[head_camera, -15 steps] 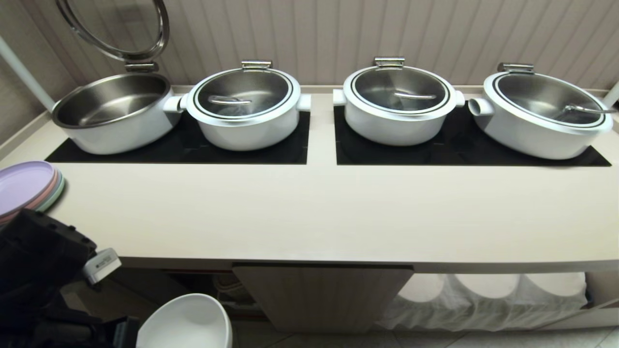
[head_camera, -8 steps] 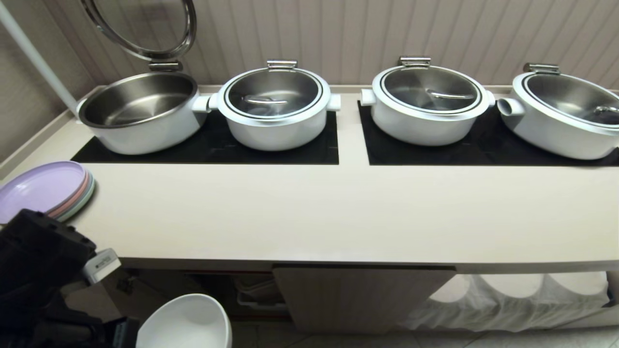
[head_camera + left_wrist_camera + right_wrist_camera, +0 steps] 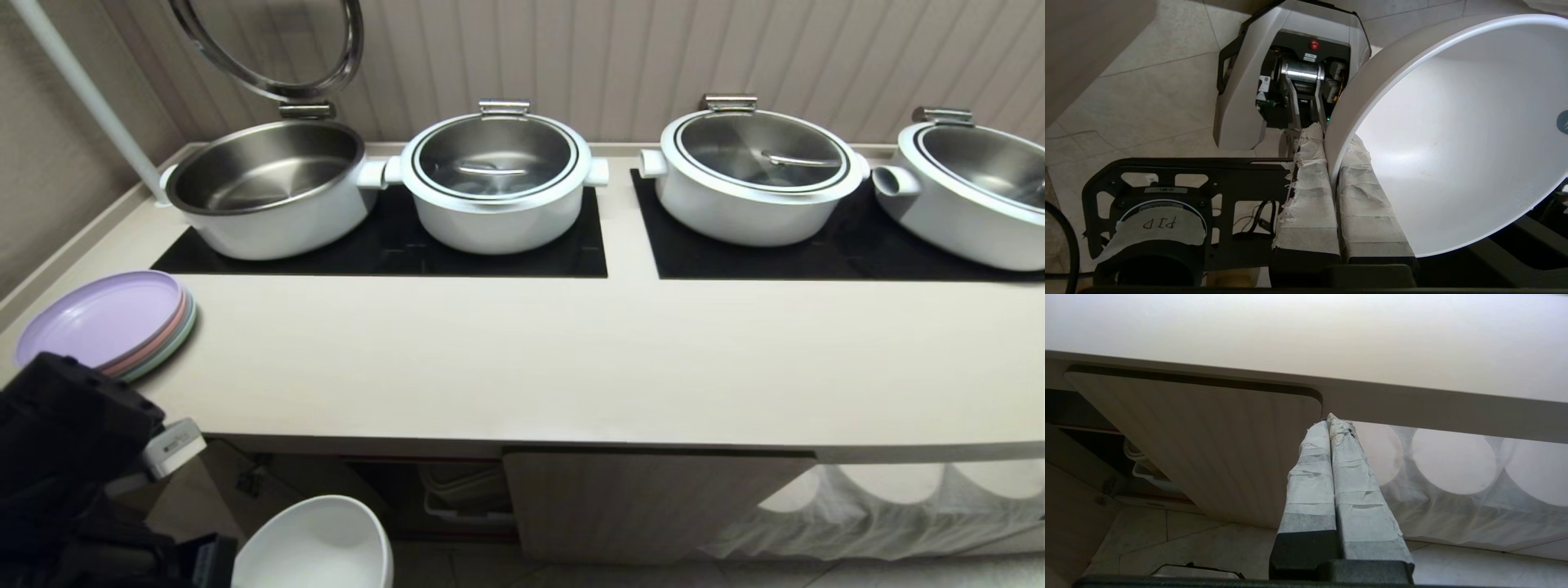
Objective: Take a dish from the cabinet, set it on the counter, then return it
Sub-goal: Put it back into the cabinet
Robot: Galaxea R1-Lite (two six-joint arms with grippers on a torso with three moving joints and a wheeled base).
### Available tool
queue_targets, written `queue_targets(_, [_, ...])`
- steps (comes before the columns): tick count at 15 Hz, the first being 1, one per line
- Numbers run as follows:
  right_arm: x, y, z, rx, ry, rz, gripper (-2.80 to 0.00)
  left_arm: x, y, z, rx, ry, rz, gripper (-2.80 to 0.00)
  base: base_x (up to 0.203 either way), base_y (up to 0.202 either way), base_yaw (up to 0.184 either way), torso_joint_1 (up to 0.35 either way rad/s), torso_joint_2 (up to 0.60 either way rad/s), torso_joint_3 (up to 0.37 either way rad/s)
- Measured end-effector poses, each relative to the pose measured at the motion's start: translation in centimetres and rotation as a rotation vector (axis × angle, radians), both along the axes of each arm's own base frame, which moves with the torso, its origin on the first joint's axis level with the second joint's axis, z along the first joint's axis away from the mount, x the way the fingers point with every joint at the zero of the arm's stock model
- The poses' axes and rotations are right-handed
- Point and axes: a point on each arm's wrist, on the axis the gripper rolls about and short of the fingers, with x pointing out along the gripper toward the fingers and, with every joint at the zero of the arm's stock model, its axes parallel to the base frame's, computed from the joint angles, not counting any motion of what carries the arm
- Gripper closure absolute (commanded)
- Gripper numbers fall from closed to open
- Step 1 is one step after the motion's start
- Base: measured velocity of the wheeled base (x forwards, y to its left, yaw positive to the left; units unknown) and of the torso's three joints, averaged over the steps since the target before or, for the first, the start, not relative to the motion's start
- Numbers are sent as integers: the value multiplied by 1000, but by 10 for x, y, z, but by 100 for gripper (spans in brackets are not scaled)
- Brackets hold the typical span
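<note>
Black arm (image 3: 65,441), white-taped gripper (image 3: 1331,143)

Only one readable word: "PID", handwritten upside down on a strip of white tape (image 3: 1160,227) stuck over a round black part of the robot's base in the left wrist view. Small white sticker (image 3: 1264,83) beside the metal cylinder, print too tiny to read. Small label (image 3: 174,447) on the left arm in the head view, likewise illegible.

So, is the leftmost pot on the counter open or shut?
Open. The pot has its lid swung up on the hinge against the wall, and its bare steel inside shows. The three other pots have lids down.
</note>
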Motion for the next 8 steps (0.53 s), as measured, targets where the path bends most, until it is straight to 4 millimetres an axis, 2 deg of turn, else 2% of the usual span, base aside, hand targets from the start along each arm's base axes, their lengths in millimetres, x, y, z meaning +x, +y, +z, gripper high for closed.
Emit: queue_targets(8, [0, 0, 0, 1, 0, 0, 0, 0, 0, 0, -2, -1, 1, 0, 0, 0, 0, 0, 0, 0])
